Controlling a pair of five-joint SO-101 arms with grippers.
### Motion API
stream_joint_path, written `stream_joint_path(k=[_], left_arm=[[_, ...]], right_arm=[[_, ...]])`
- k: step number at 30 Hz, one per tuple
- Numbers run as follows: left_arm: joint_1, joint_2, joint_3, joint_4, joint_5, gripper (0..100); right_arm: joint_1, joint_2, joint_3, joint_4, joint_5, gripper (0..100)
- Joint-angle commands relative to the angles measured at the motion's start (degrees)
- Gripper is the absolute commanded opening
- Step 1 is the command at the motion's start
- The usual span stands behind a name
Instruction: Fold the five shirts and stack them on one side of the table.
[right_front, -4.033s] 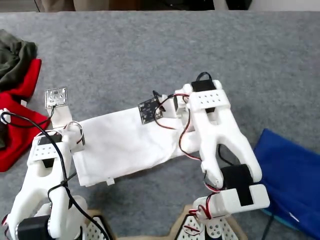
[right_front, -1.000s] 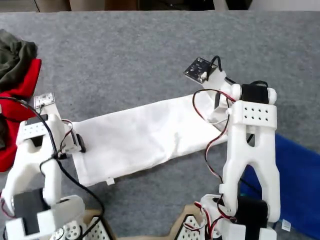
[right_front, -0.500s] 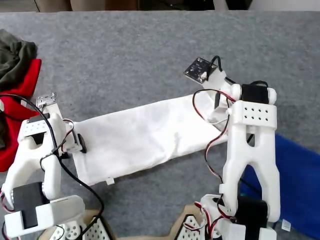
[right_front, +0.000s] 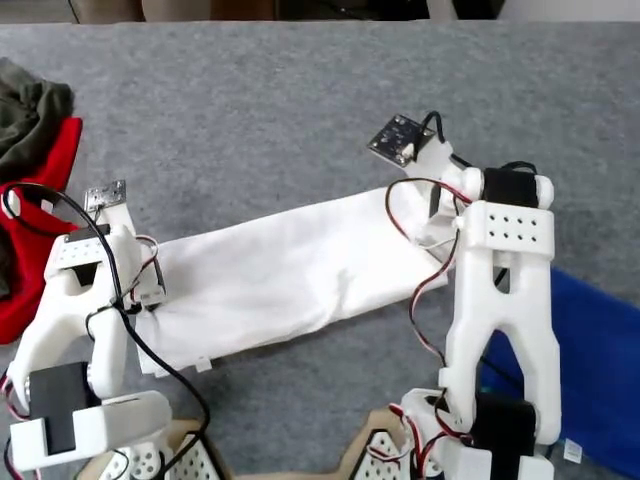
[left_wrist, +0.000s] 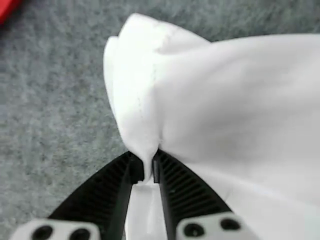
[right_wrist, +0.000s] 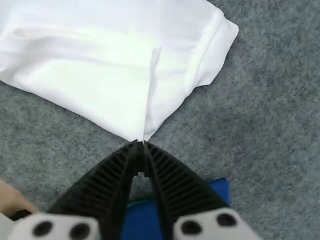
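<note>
Left fingers clamped tight on a bunched fold at the white shirt's left end. Shirt lies as a long folded strip across mid-bench, slanting away toward the right. Right fingers nipped shut on the edge of its right end. Bench has a grey felt-like top. Dark green shirt and red shirt heaped at the left edge, just beside the left arm; blue shirt at the right edge, partly under the right arm
</note>
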Motion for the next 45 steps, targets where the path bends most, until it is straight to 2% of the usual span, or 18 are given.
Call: stream_joint_path(k=[1,3,7,12,21,23,25,31,35,40,45], left_arm=[[-2.99,-0.13,-3.25,-0.09,0.0,2],[-4.84,-0.13,-5.63,1.85,-2.29,2],[-9.14,-0.04,-14.68,10.64,-7.21,2],[-13.27,-0.04,-27.16,19.16,-10.37,2],[-13.1,0.13,-38.86,27.78,-14.95,2],[-10.81,0.13,-40.62,30.51,-14.33,2],[-6.95,0.13,-41.67,32.44,-13.1,2],[12.13,0.13,-42.2,32.62,-4.92,2],[23.74,0.13,-42.2,28.84,-1.67,2],[32.44,0.48,-43.6,24.09,1.85,2],[38.51,7.6,-51.78,23.74,5.89,2]], right_arm=[[0.75,-2.86,0.04,-0.7,-0.62,0.6],[0.75,-2.86,0.04,-0.88,-0.62,0.6],[2.51,-2.86,-0.13,-3.52,-2.64,0.6],[4.97,-2.51,-0.22,-4.92,-2.9,0.8],[7.87,-2.42,-0.31,-9.23,-2.73,0.9],[8.13,-2.42,-0.31,-10.99,-3.52,0.9],[8.31,-2.42,0.57,-14.33,-7.56,0.9],[11.56,-2.77,12.44,-30.42,-17.76,0.6],[15.08,-2.86,21.14,-40.62,-24.0,0.5],[21.41,-2.42,22.9,-47.12,-25.32,0.5],[23.43,1.01,25.8,-53.71,-25.32,0.5]])
